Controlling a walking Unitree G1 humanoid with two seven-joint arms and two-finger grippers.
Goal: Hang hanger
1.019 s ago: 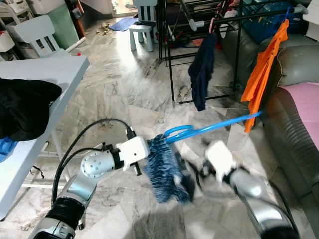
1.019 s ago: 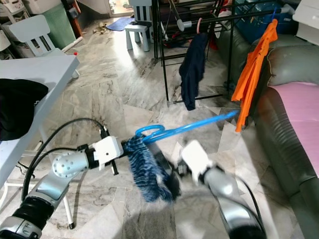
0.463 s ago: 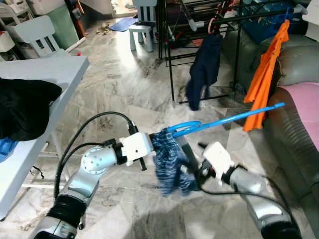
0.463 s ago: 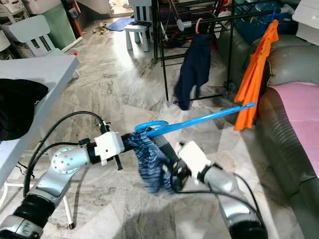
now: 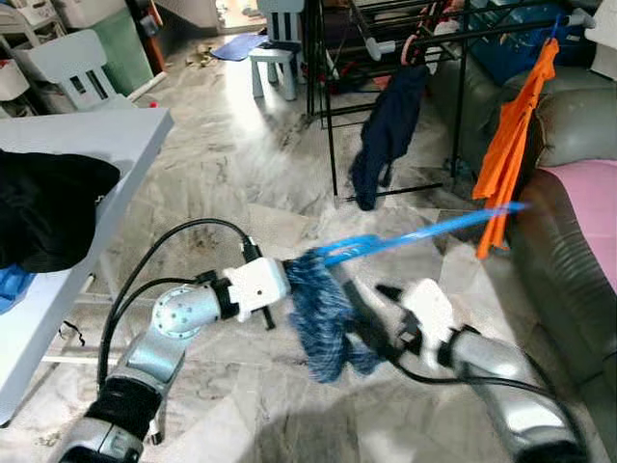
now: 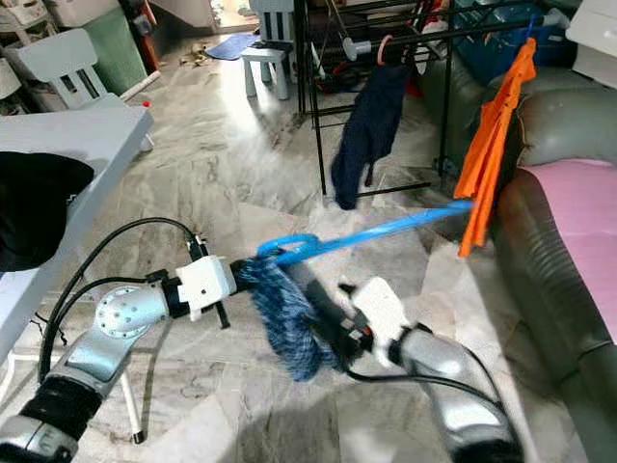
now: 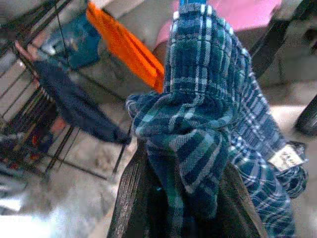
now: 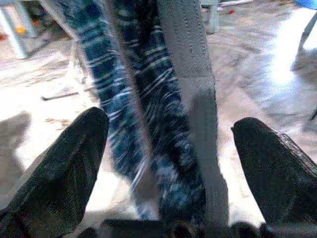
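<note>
The blue hanger (image 5: 415,236) is held out in the air above the marble floor (image 5: 241,164), well short of the black drying rack (image 5: 386,39), its long bar pointing toward the orange shirt (image 5: 511,145) that hangs at the rack's right end. A blue plaid cloth (image 5: 323,313) is draped over the hanger's near end and hangs in a bunch below it.

The left gripper (image 7: 178,208) is at that near end; in the left wrist view its jaws are pinching the plaid cloth, the two black fingers (image 7: 131,198) pressed on either side of the bunched fabric. The right gripper (image 8: 168,163) is just beside the cloth, on the side away from the left arm, and its jaws are spread wide, with the cloth and a grey strip hanging between the fingers (image 8: 59,163) without touching them.

A dark navy garment (image 5: 386,135) hangs from a pink hanger on the rack, left of the orange shirt. To the right of the rack stands a grey sofa (image 5: 569,280) with a pink cover on its seat. Far to the left of the rack, a white counter (image 5: 106,135) carries a black garment (image 5: 48,207)
</note>
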